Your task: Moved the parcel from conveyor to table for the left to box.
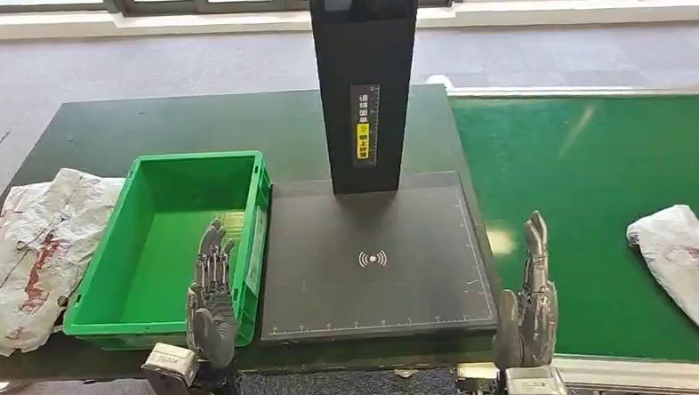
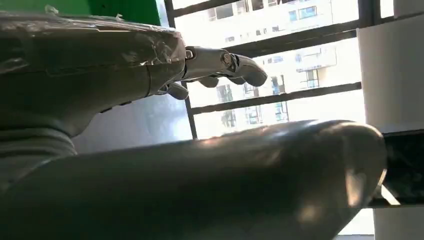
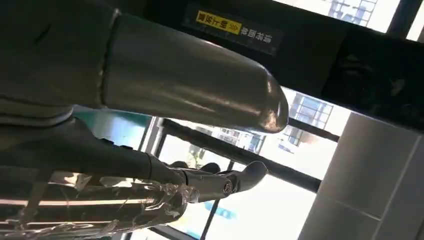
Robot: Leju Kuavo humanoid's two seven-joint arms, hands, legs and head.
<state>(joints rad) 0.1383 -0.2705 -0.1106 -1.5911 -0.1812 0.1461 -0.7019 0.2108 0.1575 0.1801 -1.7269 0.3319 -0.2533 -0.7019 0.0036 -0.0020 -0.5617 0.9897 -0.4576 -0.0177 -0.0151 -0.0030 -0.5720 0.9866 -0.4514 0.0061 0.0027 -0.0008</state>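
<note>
A white plastic-wrapped parcel [image 1: 687,267] with reddish marks lies on the green conveyor belt [image 1: 595,187] at the right. My right hand [image 1: 528,296] stands at the belt's near left corner, fingers straight and empty, well left of the parcel. An empty green box [image 1: 174,245] sits on the dark table [image 1: 103,137]. Over the box's near right edge hovers my left hand [image 1: 210,293], fingers extended, holding nothing. In the wrist views the left hand [image 2: 200,65] and the right hand [image 3: 200,182] both show outstretched fingers with nothing in them.
Another white parcel [image 1: 32,256] with red marks lies on the table left of the box. A dark scanning pad [image 1: 375,254] sits between box and belt, with a tall black post [image 1: 368,81] rising behind it. Windows run along the far wall.
</note>
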